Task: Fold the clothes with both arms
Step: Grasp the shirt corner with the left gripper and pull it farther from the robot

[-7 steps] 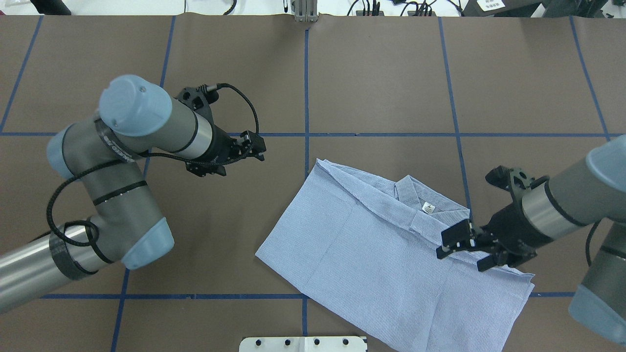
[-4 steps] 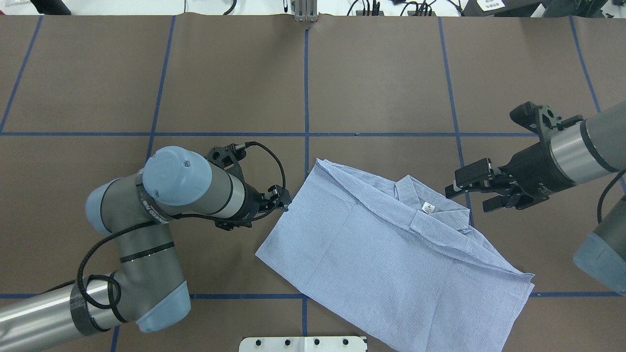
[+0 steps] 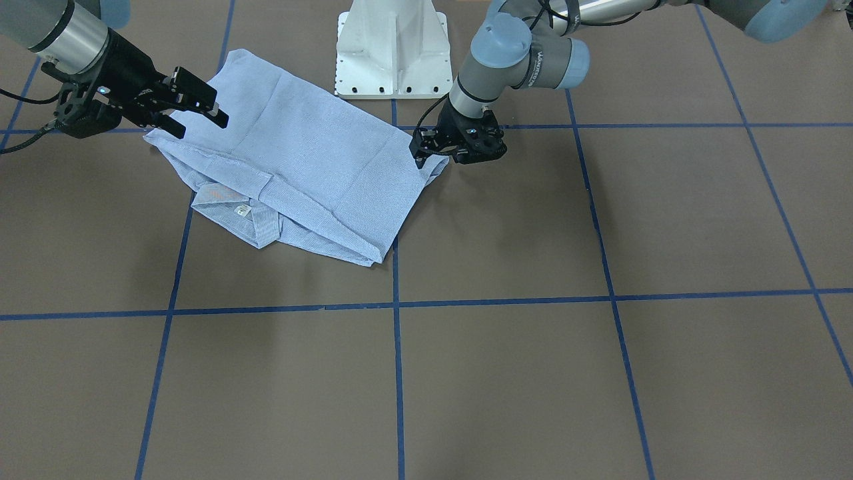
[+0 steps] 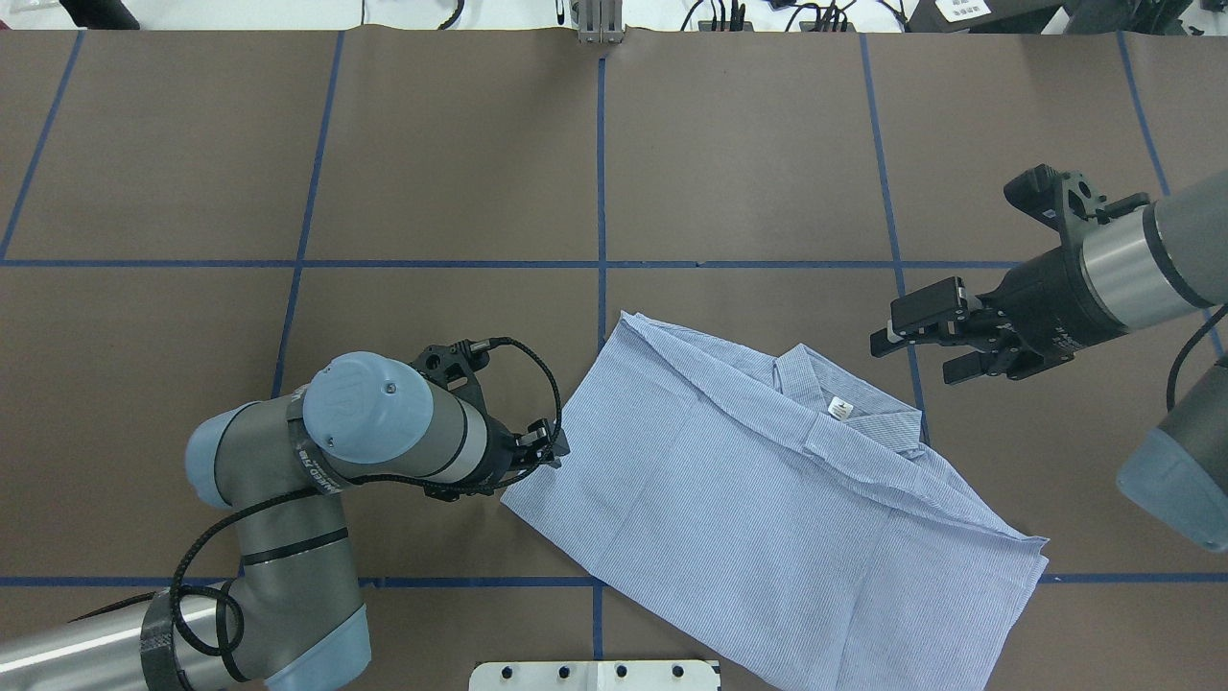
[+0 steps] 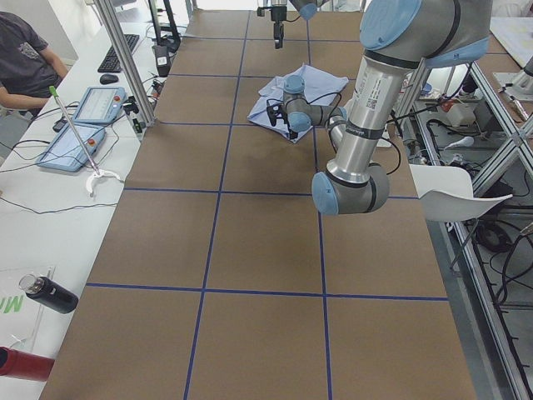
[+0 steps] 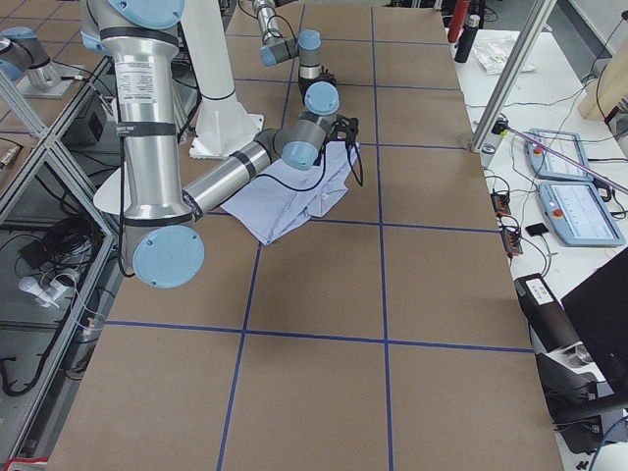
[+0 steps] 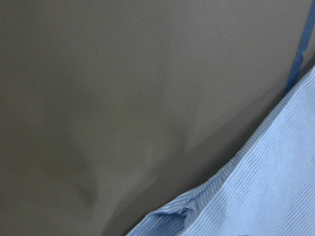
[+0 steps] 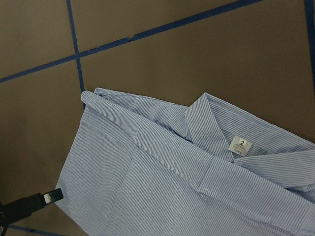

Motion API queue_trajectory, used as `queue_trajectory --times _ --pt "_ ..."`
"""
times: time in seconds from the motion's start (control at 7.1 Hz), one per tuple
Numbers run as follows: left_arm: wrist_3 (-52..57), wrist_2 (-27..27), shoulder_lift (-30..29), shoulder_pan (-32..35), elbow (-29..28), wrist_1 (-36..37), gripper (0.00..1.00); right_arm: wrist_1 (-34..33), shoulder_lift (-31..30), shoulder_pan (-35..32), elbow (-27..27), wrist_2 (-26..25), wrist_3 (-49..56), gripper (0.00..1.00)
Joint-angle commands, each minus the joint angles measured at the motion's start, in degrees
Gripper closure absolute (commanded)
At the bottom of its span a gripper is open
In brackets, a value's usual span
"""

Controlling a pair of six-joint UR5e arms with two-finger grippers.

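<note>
Directly ahead of the left gripper [image 4: 554,448], the part-folded shirt [image 4: 767,499] lies flat; this gripper has descended to its side edge, fingers spread and starting to close; right gripper [image 4: 923,338], fingers [image 4: 929,305] spread and empty, has withdrawn past the collar [image 4: 815,374]; a further fold appears pending; pedestal base [image 4: 595,675] stands behind both, apparently obstructing nothing.

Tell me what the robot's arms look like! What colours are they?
The left arm and right arm are silver-grey tubes with round light blue caps at the joints. Black cables loop along them, and black bands carry lettering. Each ends in a black two-finger claw: the left gripper and the right gripper.
</note>
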State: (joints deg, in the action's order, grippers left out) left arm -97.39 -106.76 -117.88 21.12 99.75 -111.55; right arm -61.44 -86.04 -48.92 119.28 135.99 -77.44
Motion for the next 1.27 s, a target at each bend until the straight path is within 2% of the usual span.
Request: queue_trajectory --times 0.0,0.28,0.56,0.7,0.99,1.13 --pt "0.0 0.0 0.3 -1.1 -0.4 -0.1 0.14 0.0 0.5 0.0 -0.3 0.0 0.0 0.0" --pt "0.0 0.0 0.1 -2.5 -1.2 -0.1 0.21 0.0 0.4 0.0 -0.3 0.0 0.0 0.0" --pt "0.0 -0.1 -0.2 -2.5 -1.1 -0.1 0.41 -0.1 0.4 -0.2 -0.3 0.0 0.0 0.0" --pt "-0.1 -0.1 -0.4 -2.5 -0.7 0.0 0.47 -0.1 0.4 -0.2 -0.3 0.0 0.0 0.0" --pt "0.0 -0.1 -0.4 -2.5 -0.4 0.0 0.72 0.0 0.3 -0.4 -0.3 0.0 0.0 0.0" --pt "-0.1 -0.1 -0.6 -2.4 0.2 0.1 1.0 0.0 0.3 -0.4 -0.4 0.0 0.0 0.0"
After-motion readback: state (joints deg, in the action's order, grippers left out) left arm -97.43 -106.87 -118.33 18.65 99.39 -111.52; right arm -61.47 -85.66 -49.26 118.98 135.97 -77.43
